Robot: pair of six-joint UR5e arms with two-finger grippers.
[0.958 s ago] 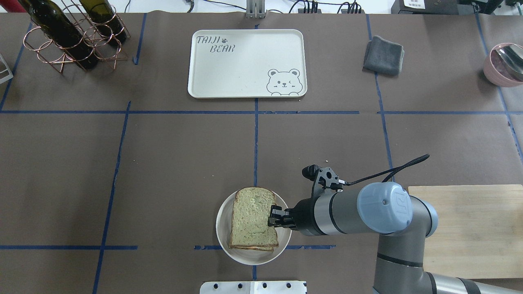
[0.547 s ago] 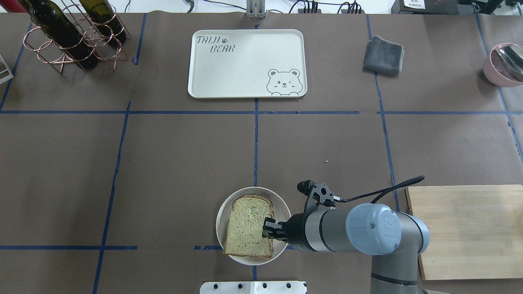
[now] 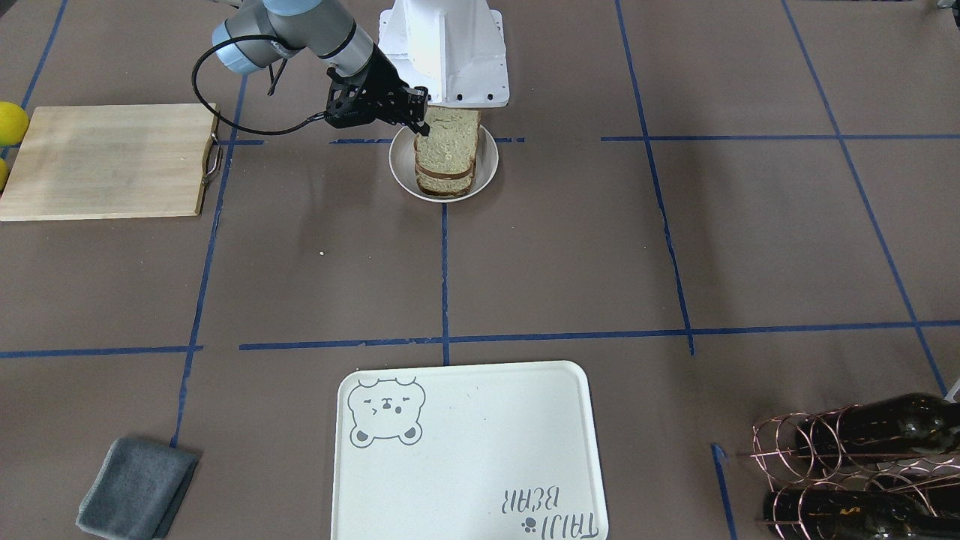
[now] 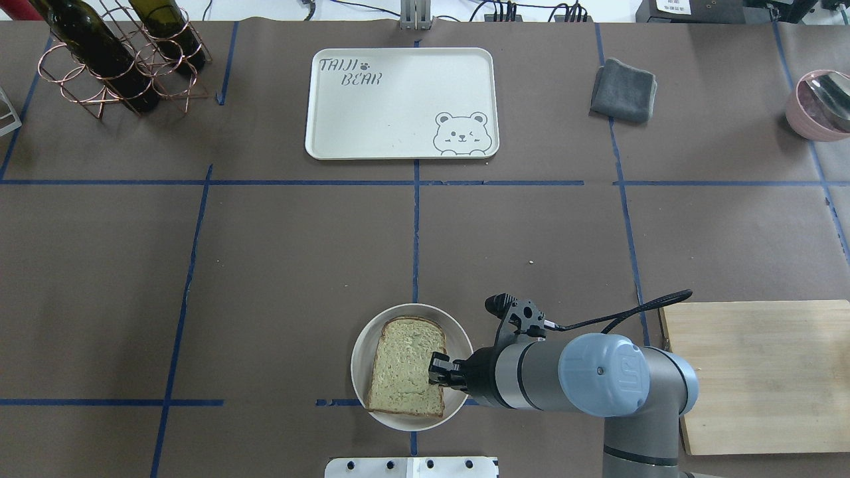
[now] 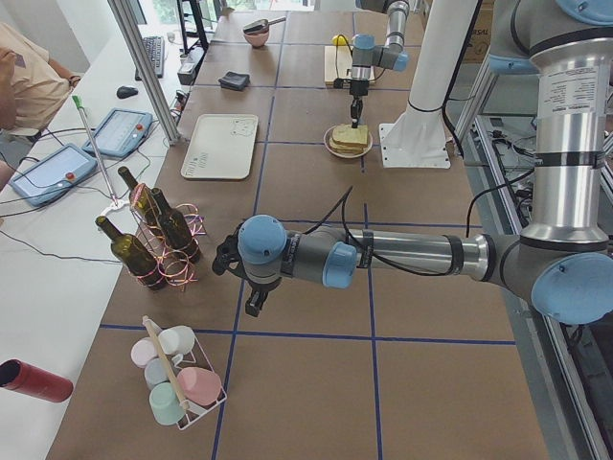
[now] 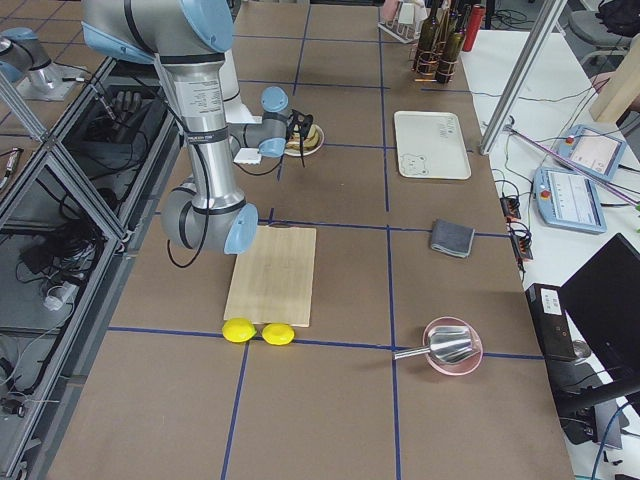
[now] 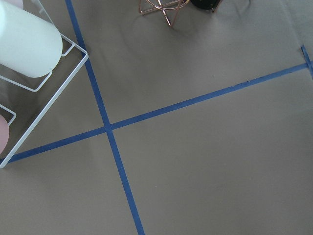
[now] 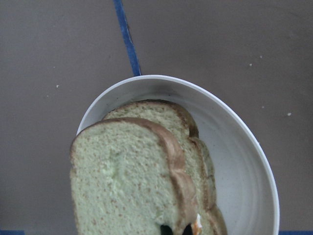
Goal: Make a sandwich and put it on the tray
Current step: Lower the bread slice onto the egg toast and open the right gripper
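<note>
A small round white plate [image 4: 359, 345] near the table's front holds a lower bread slice [image 8: 191, 128] with a bit of egg [image 8: 197, 223] showing at its edge. A top bread slice [image 4: 404, 364] lies over it, slightly offset. My right gripper [image 4: 435, 370] is shut on the right edge of this top slice; its dark fingertips [image 8: 167, 229] show at the slice's near edge. The cream tray [image 4: 398, 103] with the bear drawing lies bare at the far middle of the table. My left gripper [image 5: 251, 299] shows only in the exterior left view; it is empty, but I cannot tell how far open it is.
A wooden cutting board [image 4: 764, 372] lies right of the plate, with two lemons [image 6: 255, 332] past its end. A grey cloth [image 4: 623, 89] and a pink bowl [image 4: 820, 103] sit far right. A bottle rack [image 4: 119, 56] stands far left, a cup rack [image 5: 177, 383] beyond it.
The right gripper came down and slightly toward the robot with the top slice, bringing it over the lower slice on the plate. Over the last half second it barely moved.
</note>
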